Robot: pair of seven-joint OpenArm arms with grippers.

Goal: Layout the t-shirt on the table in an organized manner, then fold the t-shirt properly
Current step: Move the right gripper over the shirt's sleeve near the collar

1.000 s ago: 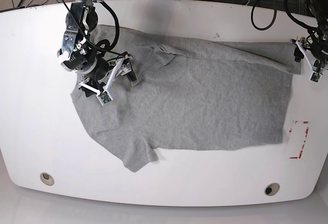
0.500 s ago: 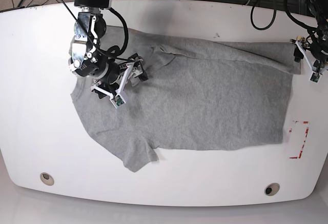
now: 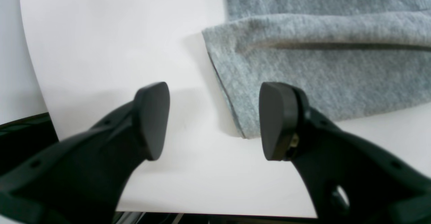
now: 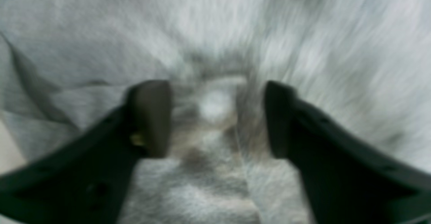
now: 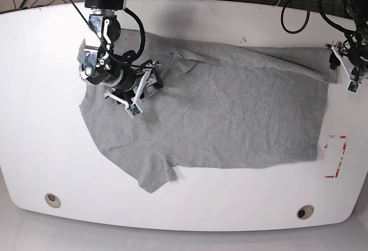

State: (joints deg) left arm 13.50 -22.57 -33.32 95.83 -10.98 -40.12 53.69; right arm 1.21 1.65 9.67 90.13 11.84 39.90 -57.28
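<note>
Jaws of the left gripper (image 3: 214, 119) stood wide apart, nothing between them, hovering over the large glossy white tabletop (image 3: 111, 45) just beside the corner of the heather-grey cotton t-shirt (image 3: 320, 69). One black pad (image 3: 153, 116) sat over bare table; the other was over the cloth's hem edge. Neither pad touched the surface.

Jaws of the right gripper (image 4: 217, 116) were parted, with grey fabric seen between the two fingers. The fingers were not pinching the cloth, but the right wrist view was blurred, so it could not be told whether they were straddling it or above it.

In the base view the t-shirt (image 5: 230, 113) lay spread across the middle of the table (image 5: 34, 147), plain grey side up. One short sleeve (image 5: 155, 176) pointed toward the near edge. The far edge of the shirt was folded over on itself in a long ridge. The right gripper (image 5: 141, 87) was above the shirt's left end, near the collar area. The left gripper (image 5: 345, 67) was at the shirt's far right corner.

A red-marked rectangle (image 5: 335, 156) sat on the table just beside the shirt's right edge. Two small round grommet holes (image 5: 52, 199) were near the front edge, well apart from each other. Black cables (image 5: 299, 4) ran behind the table's far edge.
</note>
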